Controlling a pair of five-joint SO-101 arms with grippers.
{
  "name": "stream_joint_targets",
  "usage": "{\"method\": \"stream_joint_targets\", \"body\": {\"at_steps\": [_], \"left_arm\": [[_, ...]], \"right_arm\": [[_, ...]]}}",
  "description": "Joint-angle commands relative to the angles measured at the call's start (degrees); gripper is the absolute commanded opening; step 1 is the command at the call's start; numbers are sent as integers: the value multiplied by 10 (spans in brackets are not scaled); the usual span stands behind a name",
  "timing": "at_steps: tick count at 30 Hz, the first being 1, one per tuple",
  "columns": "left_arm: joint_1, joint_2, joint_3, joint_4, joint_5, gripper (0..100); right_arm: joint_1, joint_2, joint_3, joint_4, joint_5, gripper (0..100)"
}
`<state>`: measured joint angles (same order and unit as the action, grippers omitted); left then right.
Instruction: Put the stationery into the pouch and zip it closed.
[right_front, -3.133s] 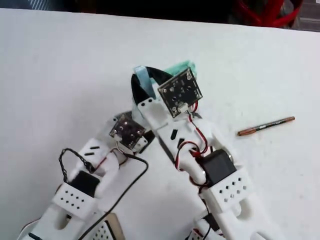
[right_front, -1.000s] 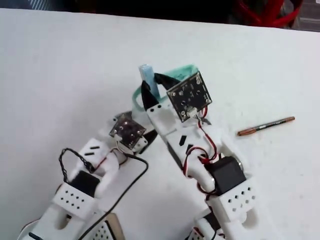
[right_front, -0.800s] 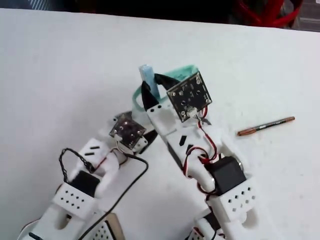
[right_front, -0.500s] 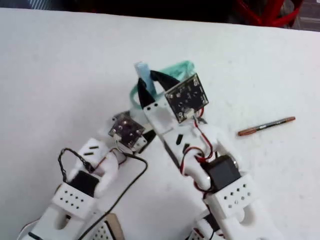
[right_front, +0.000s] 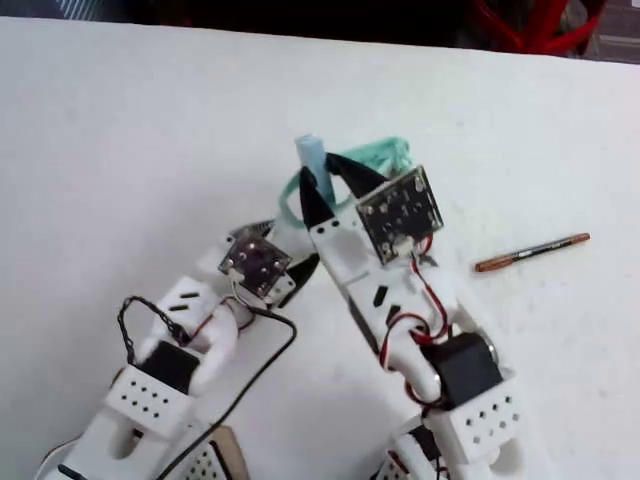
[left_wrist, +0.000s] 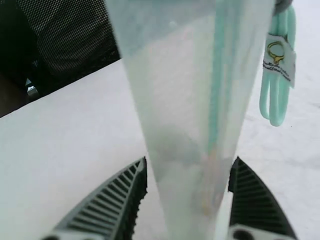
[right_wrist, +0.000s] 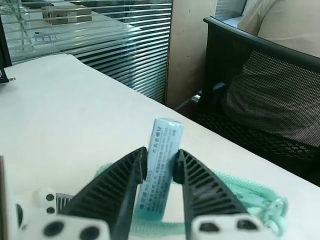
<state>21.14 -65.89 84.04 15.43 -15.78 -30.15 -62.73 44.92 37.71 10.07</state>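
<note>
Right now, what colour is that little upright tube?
The tube is pale blue with dark print; right wrist view shows it best.

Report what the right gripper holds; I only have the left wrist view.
Observer: The right gripper is shut on a blue tube, held upright.
Operator: Place that tube against the pouch.
Observer: From the high view it stands over the pouch. I cannot tell whether its lower end is inside.
Operator: Name what is not packed yet.
Observer: A pen lies on the table, off to the right arm's side, touched by neither gripper.
</note>
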Motion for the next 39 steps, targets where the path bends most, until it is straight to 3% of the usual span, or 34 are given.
{"method": "stream_joint_targets", "body": {"at_steps": [1,9,28,39], "left_arm": [[0,0,-2,1,-4,268],[0,0,-2,1,-4,268],[0,-1,-2,2,-4,268],[0,0,-2,1,-4,268]], "right_arm": [[9,-10,-2,21,-3,220],[9,-11,-12,27,0,159],[16,-6,-123,53,-4,158],[72,-5,-127,50,-5,190]]}}
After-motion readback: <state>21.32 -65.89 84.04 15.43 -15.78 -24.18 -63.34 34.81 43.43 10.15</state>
